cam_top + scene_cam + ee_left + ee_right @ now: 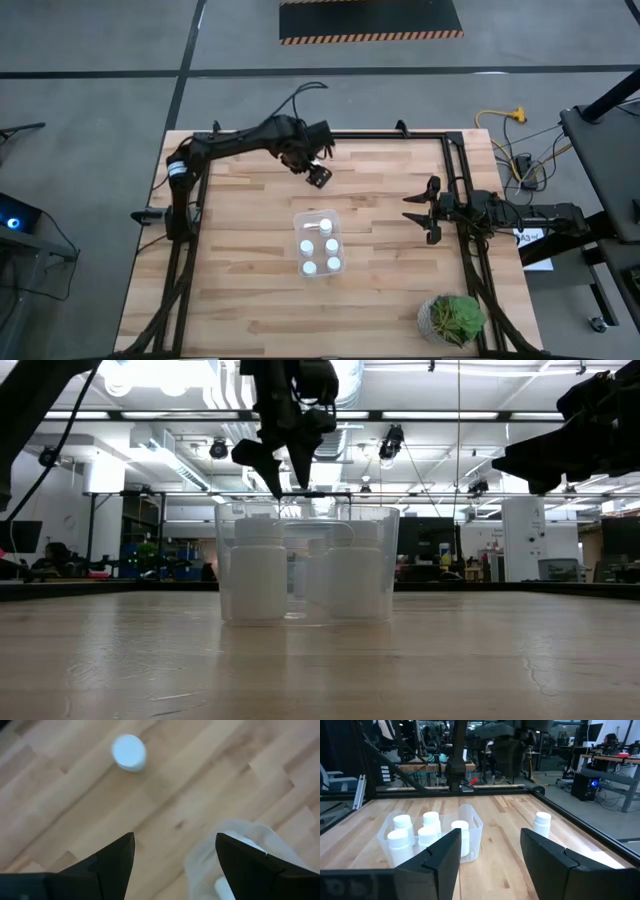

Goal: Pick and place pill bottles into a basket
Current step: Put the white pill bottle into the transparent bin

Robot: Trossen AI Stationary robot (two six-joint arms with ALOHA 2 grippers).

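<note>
The clear basket (pixel 297 232) stands at the table's middle with several white pill bottles (pixel 331 245) upright in it; it also shows in the low view (pixel 304 550) and the right wrist view (pixel 472 822). One more pill bottle (pixel 542 824) stands upright on the wood beyond the basket, toward the far edge, and shows from above in the left wrist view (pixel 129 752). My left gripper (pixel 319 177) hangs open and empty above the table, between that bottle and the basket (pixel 235 845). My right gripper (pixel 412 208) is open and empty to the basket's right.
A green potted plant (pixel 452 318) stands at the near right corner. A black metal frame (pixel 462 180) runs round the table's edges. Bare wood lies to the left of and in front of the basket.
</note>
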